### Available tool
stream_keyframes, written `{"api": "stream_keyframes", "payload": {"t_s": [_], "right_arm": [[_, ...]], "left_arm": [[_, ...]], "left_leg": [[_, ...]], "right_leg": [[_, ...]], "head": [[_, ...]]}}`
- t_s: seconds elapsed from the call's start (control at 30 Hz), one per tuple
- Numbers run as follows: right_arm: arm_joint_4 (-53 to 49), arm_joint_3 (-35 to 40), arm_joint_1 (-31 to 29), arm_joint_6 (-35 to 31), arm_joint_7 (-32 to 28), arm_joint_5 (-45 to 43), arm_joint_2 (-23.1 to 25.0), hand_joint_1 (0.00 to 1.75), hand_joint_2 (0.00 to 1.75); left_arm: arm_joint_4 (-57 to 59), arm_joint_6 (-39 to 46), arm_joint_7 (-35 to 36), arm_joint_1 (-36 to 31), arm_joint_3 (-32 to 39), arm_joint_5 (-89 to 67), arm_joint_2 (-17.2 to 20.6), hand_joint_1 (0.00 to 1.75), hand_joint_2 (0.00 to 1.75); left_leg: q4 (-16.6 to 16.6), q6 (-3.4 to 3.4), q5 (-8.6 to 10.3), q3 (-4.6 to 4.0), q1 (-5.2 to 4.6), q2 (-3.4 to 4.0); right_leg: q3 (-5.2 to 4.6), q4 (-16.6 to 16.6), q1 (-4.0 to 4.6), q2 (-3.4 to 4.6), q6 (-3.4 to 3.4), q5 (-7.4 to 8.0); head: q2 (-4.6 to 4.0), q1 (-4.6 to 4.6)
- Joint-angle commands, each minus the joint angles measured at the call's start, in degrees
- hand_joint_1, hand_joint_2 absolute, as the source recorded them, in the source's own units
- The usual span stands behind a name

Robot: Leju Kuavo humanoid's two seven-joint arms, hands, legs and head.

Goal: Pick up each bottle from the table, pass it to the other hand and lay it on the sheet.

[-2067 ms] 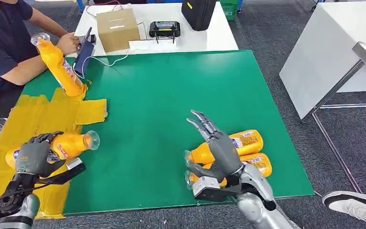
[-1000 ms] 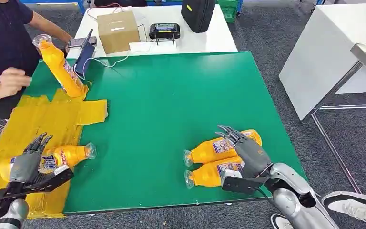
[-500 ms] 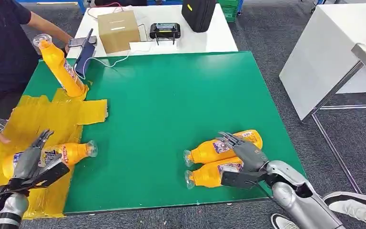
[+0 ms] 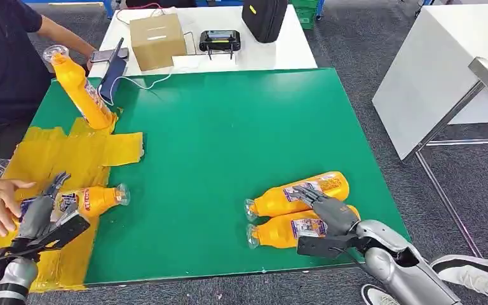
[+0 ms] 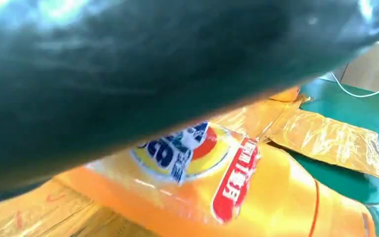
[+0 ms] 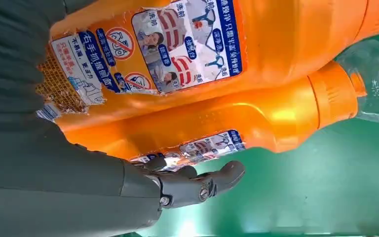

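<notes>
The right hand (image 4: 328, 213) lies spread, gripping nothing, over the nearer orange plastic bottle (image 4: 286, 231) by the green table's (image 4: 229, 133) front edge — the pick-up step — and must next close round it, while the left hand (image 4: 41, 215) hovers open-fingered over the orange bottle on the yellow sheet (image 4: 95, 155).

High head view over table (image 4: 229, 159) — wrist views close on bottles

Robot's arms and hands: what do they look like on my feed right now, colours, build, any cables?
Both arms are silver metal with rounded shells. The right hand is dark grey, with slim jointed dark fingers and a black block at the wrist. The left hand matches, its black wrist bracket trailing thin dark cables. The right wrist view shows a grey ribbed cover and a thick grey thumb.
</notes>
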Motion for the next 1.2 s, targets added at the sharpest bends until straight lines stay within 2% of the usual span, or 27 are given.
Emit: {"api": "stream_keyframes", "payload": {"t_s": [0.03,0.1,0.2,0.3,0.4,0.53,0.9,1.1,1.2], "right_arm": [[2.5,2.0,-1.4,0.0,0.3,0.0,-0.1,0.00,1.75],[-1.4,0.6,1.6,-1.7,-0.6,0.0,-0.8,0.00,1.75],[-12.6,-4.7,11.2,-9.8,-4.5,3.4,2.1,0.00,1.75],[-19.4,-6.3,16.2,-10.7,-4.4,5.3,1.4,0.00,1.75],[-17.6,-7.0,16.0,-8.0,-3.8,6.0,0.3,0.00,1.75],[-14.4,-7.2,14.8,-6.7,-4.5,6.1,0.2,0.00,1.75],[-17.9,-8.6,17.2,-6.9,-5.0,5.4,0.0,0.00,1.75],[-16.9,-9.3,16.3,-3.2,-1.9,5.8,-5.5,0.00,1.75],[-16.0,-10.2,15.6,-3.3,-1.5,5.9,-5.6,0.00,1.75]], "left_arm": [[1.8,-0.4,0.0,-1.6,0.5,0.4,-1.4,0.00,0.00],[0.8,-0.7,0.0,-0.3,1.6,1.4,-1.2,0.00,0.00],[-4.3,-1.5,-0.5,4.7,5.2,3.5,-1.7,0.00,0.00],[-7.3,-5.3,-2.3,6.9,8.5,8.1,-2.6,0.00,0.00],[-8.5,-8.4,-5.2,6.2,10.5,12.6,-3.5,0.00,0.00],[-9.0,-9.0,-5.3,5.6,10.5,12.9,-3.8,0.00,0.00],[-9.9,-9.7,-4.9,8.0,12.3,13.9,-4.0,0.00,0.00],[-9.5,-10.4,-5.1,7.2,11.6,14.3,-4.3,0.00,0.00],[-9.5,-10.5,-5.1,7.0,11.4,14.3,-4.4,0.00,0.00]], "left_leg": [[0.0,0.00,0.00,0.07,0.01,-0.12],[0.0,0.01,-0.02,0.11,0.00,-0.19],[-0.1,-0.01,-0.13,0.28,0.02,-0.31],[-0.1,-0.02,-0.12,0.13,0.01,-0.12],[0.0,-0.04,-0.16,0.07,-0.01,-0.15],[0.0,-0.01,-0.18,0.06,0.01,-0.25],[-0.1,0.02,-0.14,0.06,-0.10,-0.17],[0.0,0.05,-0.17,0.13,-0.09,-0.31],[0.0,0.06,-0.14,0.07,-0.12,-0.27]], "right_leg": [[0.08,0.0,-0.02,0.15,-0.02,-0.01],[0.13,0.0,-0.04,0.18,-0.02,-0.04],[0.30,0.0,-0.06,0.31,-0.05,-0.16],[0.13,0.0,-0.03,0.23,-0.03,-0.12],[0.05,0.0,-0.04,0.17,0.00,-0.14],[0.08,0.0,-0.05,0.25,0.10,-0.21],[0.06,0.0,-0.17,0.20,0.16,-0.17],[0.17,0.0,-0.19,0.25,0.18,-0.22],[0.10,0.0,-0.21,0.26,0.19,-0.18]], "head": [[0.00,0.00],[0.00,0.00],[0.00,0.00],[0.00,-0.02],[0.00,-0.04],[0.00,-0.02],[0.00,0.00],[0.00,-0.02],[0.00,0.00]]}}
